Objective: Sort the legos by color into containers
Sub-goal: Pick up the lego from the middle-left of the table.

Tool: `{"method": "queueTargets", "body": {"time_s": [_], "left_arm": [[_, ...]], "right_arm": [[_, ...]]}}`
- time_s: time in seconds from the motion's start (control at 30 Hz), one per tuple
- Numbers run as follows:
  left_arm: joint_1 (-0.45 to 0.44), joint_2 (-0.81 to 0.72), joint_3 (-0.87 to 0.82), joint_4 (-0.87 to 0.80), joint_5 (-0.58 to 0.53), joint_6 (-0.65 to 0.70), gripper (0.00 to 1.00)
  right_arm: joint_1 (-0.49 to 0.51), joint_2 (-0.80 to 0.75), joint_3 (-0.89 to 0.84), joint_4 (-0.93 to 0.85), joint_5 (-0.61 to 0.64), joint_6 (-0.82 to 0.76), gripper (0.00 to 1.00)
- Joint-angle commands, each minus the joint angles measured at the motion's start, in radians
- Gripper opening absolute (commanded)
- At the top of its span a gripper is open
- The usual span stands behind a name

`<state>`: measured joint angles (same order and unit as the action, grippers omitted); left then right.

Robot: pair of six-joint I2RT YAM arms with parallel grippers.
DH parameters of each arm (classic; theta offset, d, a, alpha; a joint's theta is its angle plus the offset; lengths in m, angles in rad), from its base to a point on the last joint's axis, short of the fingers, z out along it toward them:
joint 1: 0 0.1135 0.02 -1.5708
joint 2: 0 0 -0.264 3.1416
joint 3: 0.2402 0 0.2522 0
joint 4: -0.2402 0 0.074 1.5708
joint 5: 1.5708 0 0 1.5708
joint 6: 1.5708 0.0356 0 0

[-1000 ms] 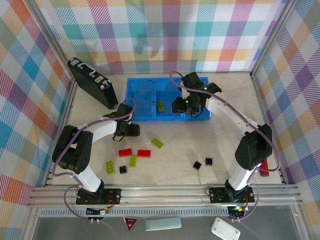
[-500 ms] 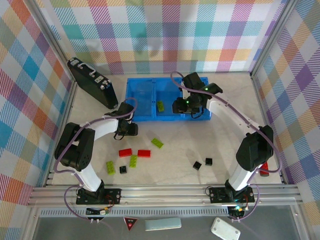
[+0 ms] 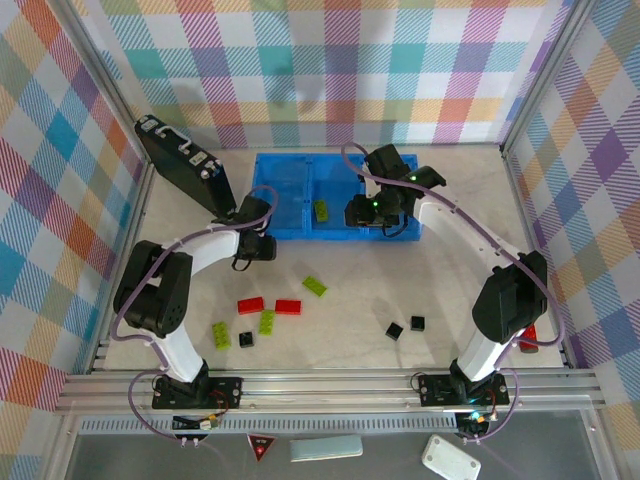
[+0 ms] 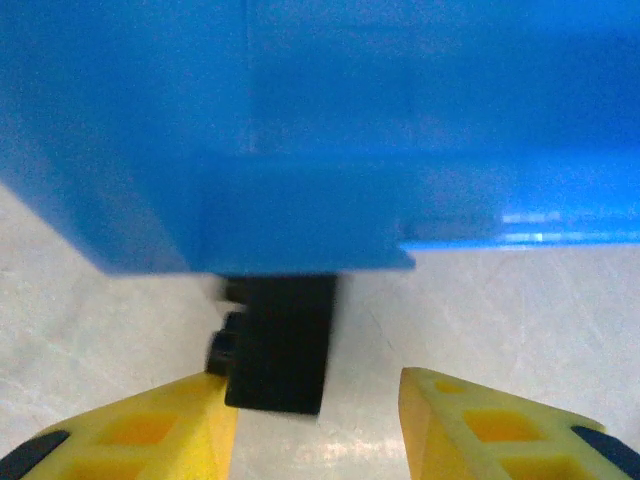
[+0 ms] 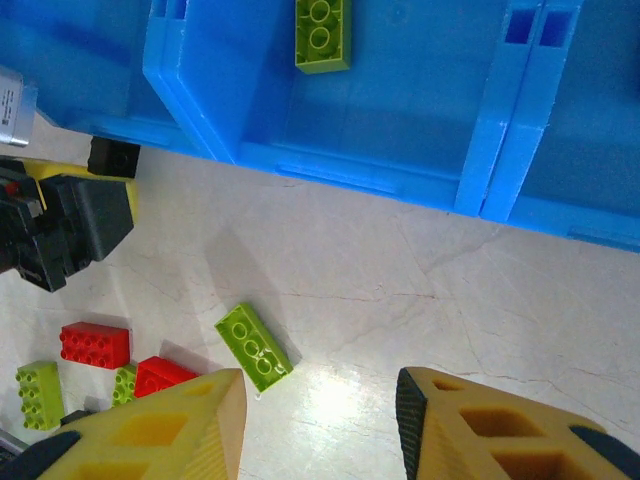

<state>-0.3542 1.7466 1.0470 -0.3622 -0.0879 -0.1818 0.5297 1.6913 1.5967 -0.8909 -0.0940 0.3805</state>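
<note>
The blue tray (image 3: 300,180) stands at the back middle with one lime-green brick (image 3: 322,211) (image 5: 322,35) in its middle compartment. My left gripper (image 3: 267,244) (image 4: 315,385) is open at the tray's front-left corner. A black brick (image 4: 278,345) (image 5: 113,157) lies between its fingers against the tray wall (image 4: 300,150), touching the left finger only. My right gripper (image 3: 365,212) (image 5: 320,400) hangs open and empty over the tray's front edge. Loose on the table are a green brick (image 3: 315,286) (image 5: 253,346), two red bricks (image 3: 251,305) (image 3: 288,306), more green ones (image 3: 267,321) and black ones (image 3: 394,330) (image 3: 417,323).
A black case (image 3: 185,165) leans at the back left, close to the left arm. A red cylinder (image 3: 527,335) lies at the right edge behind the right arm's base. Checked walls enclose the table on three sides.
My left gripper has moved away from the loose bricks up to the tray's front-left corner. The right arm has stayed where it was.
</note>
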Motion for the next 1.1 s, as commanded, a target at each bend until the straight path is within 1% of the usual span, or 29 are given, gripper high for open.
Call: {"method": "queueTargets", "body": {"time_s": [0.0,0.2,0.33,0.63,0.9,1.07], "left_arm": [[-0.011,0.02,0.036,-0.012,-0.035,0.02,0.46],[-0.011,0.029,0.047,-0.009,-0.053,0.016,0.41],[-0.011,0.03,0.048,-0.006,-0.054,0.017,0.35],[-0.011,0.024,0.039,-0.008,-0.047,0.018,0.26],[-0.015,-0.027,0.006,-0.028,-0.035,0.009,0.24],[-0.032,-0.078,-0.014,-0.076,-0.031,-0.001,0.23]], "right_arm": [[-0.005,-0.038,0.013,-0.011,-0.012,0.008,0.45],[-0.005,-0.041,0.008,-0.01,-0.009,0.009,0.45],[-0.005,-0.045,0.003,-0.011,-0.01,0.01,0.45],[-0.005,-0.051,0.001,-0.01,-0.012,0.015,0.44],[-0.005,-0.05,0.003,-0.01,-0.016,0.016,0.44],[-0.005,-0.057,0.004,-0.013,-0.013,0.017,0.44]]}}
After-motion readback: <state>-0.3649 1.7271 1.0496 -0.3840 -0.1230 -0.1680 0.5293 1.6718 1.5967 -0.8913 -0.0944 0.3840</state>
